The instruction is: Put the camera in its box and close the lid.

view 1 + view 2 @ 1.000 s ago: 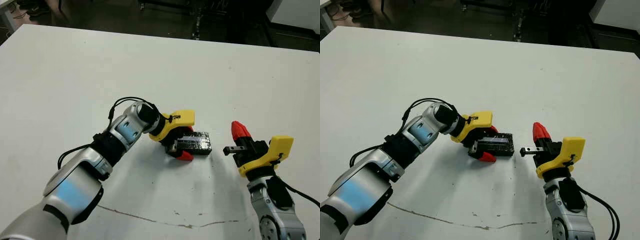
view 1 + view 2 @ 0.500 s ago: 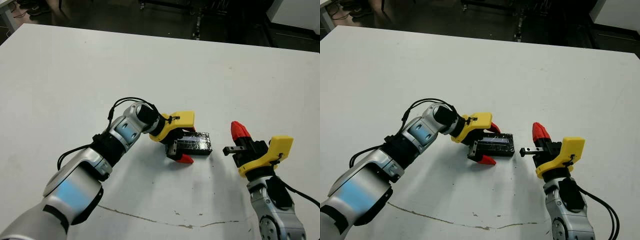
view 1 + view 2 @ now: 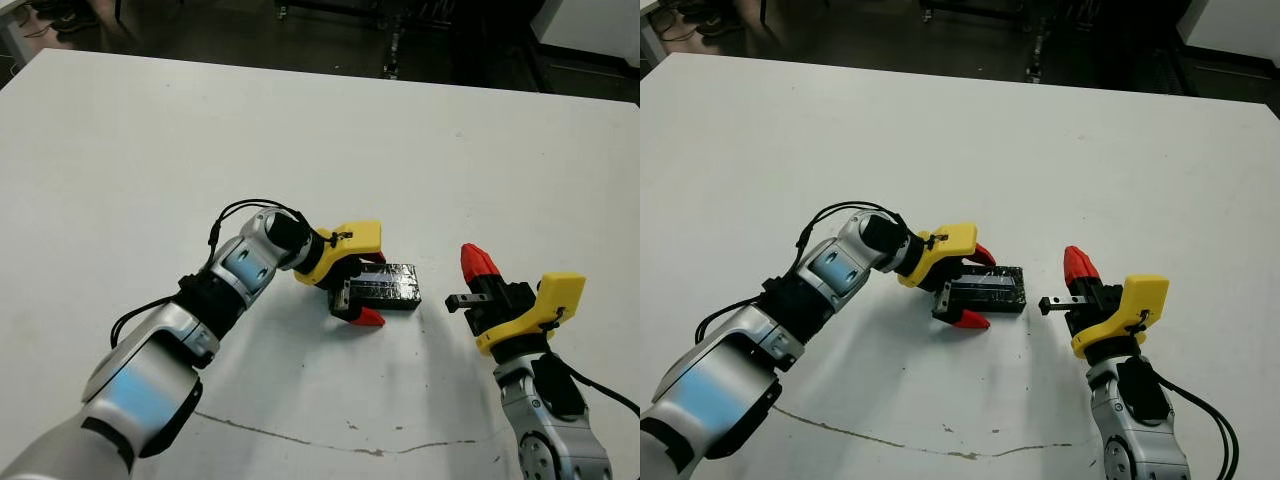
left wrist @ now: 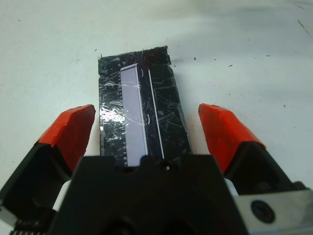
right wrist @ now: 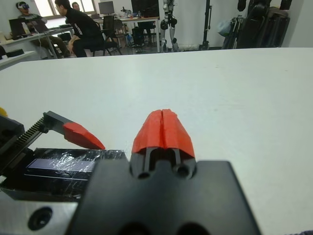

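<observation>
The left arm reached in from the lower left across the white tabletop [image 3: 150,150], its forearm angled toward the centre and its wrist bent so that the left tool [image 3: 364,289] lay low over the lid [image 3: 384,287]. The lid, black and shiny with a pale lavender strip along its middle, rested flat on the tabletop near the centre, between the two arms; its long axis ran roughly left to right in the head views and, in the left wrist view, pointed straight away from the tool's body along the line of the fingers. Whatever lay beneath the lid could not be seen. The left tool stood wide open, one red fingertip [image 4: 72,132] on each long side of the lid [image 4: 139,115], with a clear gap at either side and no contact visible. The right arm rose from the lower right edge, its right tool [image 3: 478,263] level, pointing forward, and well apart from the lid, to the lid's right. Its two red fingertips [image 5: 164,128] were pressed together, closed on nothing.
</observation>
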Robot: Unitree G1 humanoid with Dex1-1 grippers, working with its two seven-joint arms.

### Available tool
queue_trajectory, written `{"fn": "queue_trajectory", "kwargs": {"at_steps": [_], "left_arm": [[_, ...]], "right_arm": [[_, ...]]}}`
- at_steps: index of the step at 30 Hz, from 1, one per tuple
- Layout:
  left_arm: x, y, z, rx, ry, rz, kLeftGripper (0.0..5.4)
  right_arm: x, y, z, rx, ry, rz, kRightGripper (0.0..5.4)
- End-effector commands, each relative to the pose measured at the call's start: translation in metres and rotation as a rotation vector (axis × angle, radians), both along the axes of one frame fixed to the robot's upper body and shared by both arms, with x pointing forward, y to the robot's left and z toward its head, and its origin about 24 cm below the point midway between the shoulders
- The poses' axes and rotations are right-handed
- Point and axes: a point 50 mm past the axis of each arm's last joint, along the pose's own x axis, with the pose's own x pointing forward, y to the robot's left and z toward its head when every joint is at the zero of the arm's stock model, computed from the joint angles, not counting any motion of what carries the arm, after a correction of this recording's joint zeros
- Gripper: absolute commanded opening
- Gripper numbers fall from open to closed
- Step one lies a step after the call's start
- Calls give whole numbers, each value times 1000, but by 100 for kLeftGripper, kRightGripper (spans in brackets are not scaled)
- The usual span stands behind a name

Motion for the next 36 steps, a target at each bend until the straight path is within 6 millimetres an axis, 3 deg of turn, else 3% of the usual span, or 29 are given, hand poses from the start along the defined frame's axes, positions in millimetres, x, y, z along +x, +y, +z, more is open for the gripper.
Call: {"fn": "queue_trajectory", "kwargs": {"at_steps": [1, 18, 31, 36], "left_arm": [[-17, 8, -40, 100, 132, 44, 538], [-12, 41, -28, 95, 189, 152, 538], [-10, 38, -19, -4, 152, 200, 538], [-11, 34, -4, -59, 134, 168, 538]], "right_arm": [[-1, -3, -2, -1, 19, -6, 0], [0, -2, -2, -9, 17, -1, 0], [1, -2, 0, -5, 16, 1, 0], [1, -2, 1, -9, 15, 1, 0]]}}
